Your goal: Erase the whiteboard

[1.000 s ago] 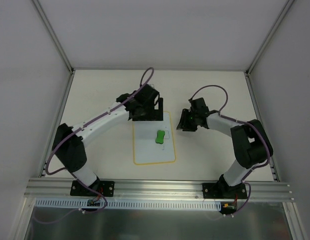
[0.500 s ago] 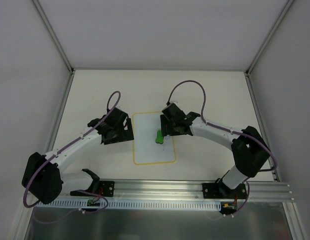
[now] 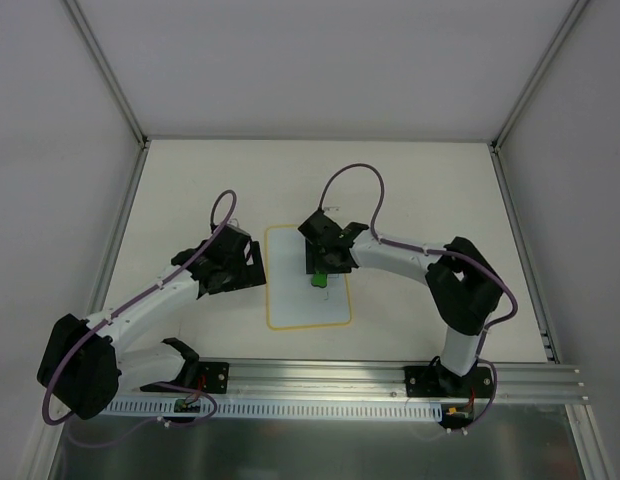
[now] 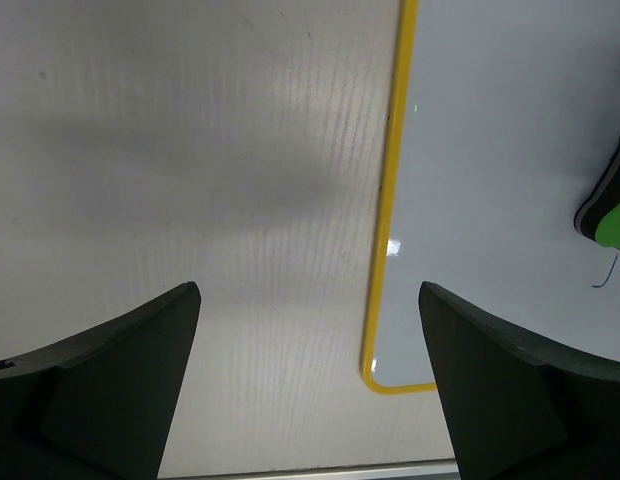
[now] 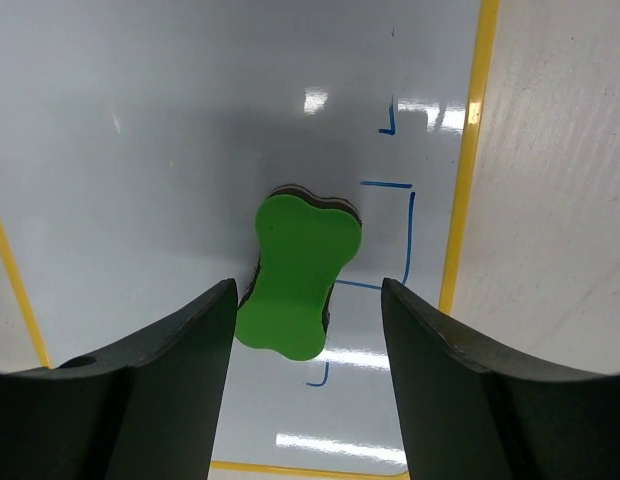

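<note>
The whiteboard (image 3: 295, 295), white with a thin yellow border, lies flat mid-table; it also shows in the left wrist view (image 4: 490, 150) and the right wrist view (image 5: 140, 150). A blue line drawing (image 5: 405, 235) runs along its right side. The green bone-shaped eraser block (image 5: 295, 275) lies on the board over part of the drawing, and shows as a green patch in the top view (image 3: 318, 281). My right gripper (image 5: 308, 330) is open just above the eraser, its jaws either side of it, not touching. My left gripper (image 4: 308, 330) is open and empty over bare table beside the board's left edge.
The table's near edge is an aluminium rail (image 3: 320, 375). White enclosure walls (image 3: 50, 150) close in the left, right and back sides. The left arm (image 3: 150, 295) stretches along the left of the board.
My left gripper has moved off the board's top edge to its left side. My right gripper has swung left from beside the board to above the green eraser.
</note>
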You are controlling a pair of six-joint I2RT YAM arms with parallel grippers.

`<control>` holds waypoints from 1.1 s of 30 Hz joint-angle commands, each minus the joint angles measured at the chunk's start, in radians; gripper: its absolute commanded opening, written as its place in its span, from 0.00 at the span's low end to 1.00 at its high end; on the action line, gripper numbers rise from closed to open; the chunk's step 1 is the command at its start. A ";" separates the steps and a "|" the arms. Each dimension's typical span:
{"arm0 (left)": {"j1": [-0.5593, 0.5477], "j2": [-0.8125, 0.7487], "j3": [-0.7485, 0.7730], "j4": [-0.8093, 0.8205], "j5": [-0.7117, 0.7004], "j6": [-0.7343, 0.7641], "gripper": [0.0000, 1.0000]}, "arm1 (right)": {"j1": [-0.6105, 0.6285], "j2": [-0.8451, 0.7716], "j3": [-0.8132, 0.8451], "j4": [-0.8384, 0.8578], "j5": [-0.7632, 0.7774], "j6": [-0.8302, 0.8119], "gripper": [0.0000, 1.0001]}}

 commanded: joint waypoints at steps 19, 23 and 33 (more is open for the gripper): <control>0.023 0.087 0.003 0.109 0.065 0.001 0.77 | 0.012 0.068 0.062 -0.024 0.053 0.082 0.44; 0.025 0.136 0.032 0.131 0.082 -0.003 0.65 | 0.013 0.062 0.055 -0.024 0.063 0.077 0.34; 0.025 0.312 0.112 0.160 0.090 -0.006 0.36 | 0.012 0.045 0.028 -0.023 0.069 0.048 0.15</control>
